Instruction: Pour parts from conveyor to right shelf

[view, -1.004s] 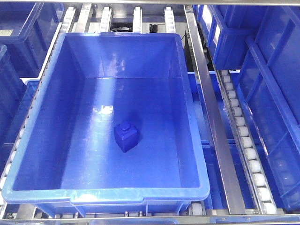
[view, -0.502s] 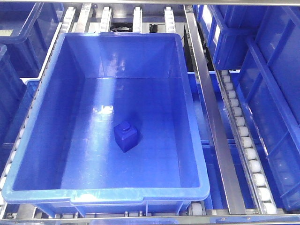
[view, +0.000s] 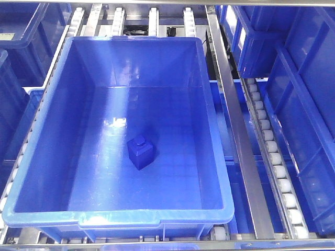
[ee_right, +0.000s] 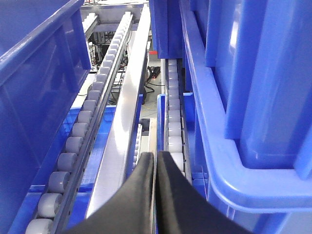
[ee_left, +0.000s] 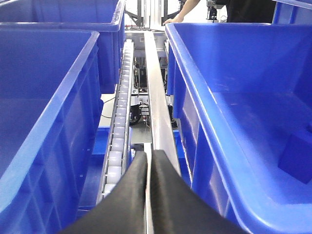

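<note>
A large blue bin [view: 42, 157] sits on the roller conveyor in the front view, holding one dark blue block-shaped part [view: 140, 151] near its middle. The same bin [ee_left: 204, 122] fills the right of the left wrist view, with the part [ee_left: 297, 158] at its right edge. My left gripper [ee_left: 148, 158] is shut and empty, above the steel rail just left of that bin. My right gripper [ee_right: 155, 157] is shut and empty, above the gap between the steel rail and a blue bin [ee_right: 229, 146] on the right shelf. Neither gripper shows in the front view.
Steel rails [view: 235, 136] and white roller tracks [view: 272, 151] run beside the big bin. More blue bins stand to the left [view: 10, 104] and on the right shelf [view: 309, 120]. A person's hand [ee_left: 175, 19] rests at the far end of the rail.
</note>
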